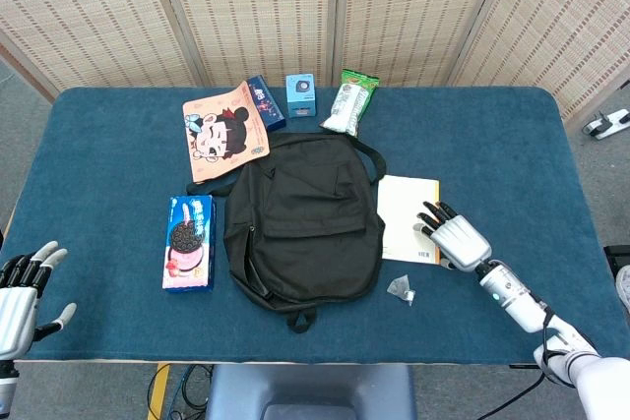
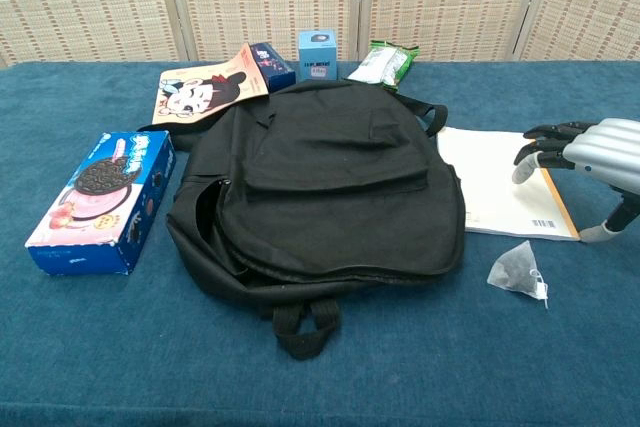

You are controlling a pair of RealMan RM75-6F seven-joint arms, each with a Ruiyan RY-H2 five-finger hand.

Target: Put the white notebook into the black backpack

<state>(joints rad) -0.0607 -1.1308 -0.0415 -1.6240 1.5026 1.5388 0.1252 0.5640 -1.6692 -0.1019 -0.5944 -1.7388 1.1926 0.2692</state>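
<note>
The black backpack [image 1: 305,218] lies flat mid-table, its front pocket up and a zip gaping along its left side [image 2: 200,209]. The white notebook [image 1: 406,211] lies flat just right of it, nearly touching the bag. My right hand [image 1: 455,241] sits at the notebook's right edge, fingers spread, fingertips [image 2: 530,154] reaching over the cover and holding nothing. In the chest view that hand [image 2: 590,145] enters from the right edge. My left hand [image 1: 20,292] hangs open off the table's near left corner, far from both objects.
A blue cookie box [image 1: 189,241] lies left of the backpack. Behind it are a pink cartoon pouch [image 1: 224,130], a dark blue pack [image 1: 266,100], a small blue box [image 1: 300,93] and a green snack bag [image 1: 347,105]. A small clear sachet [image 1: 401,288] lies below the notebook.
</note>
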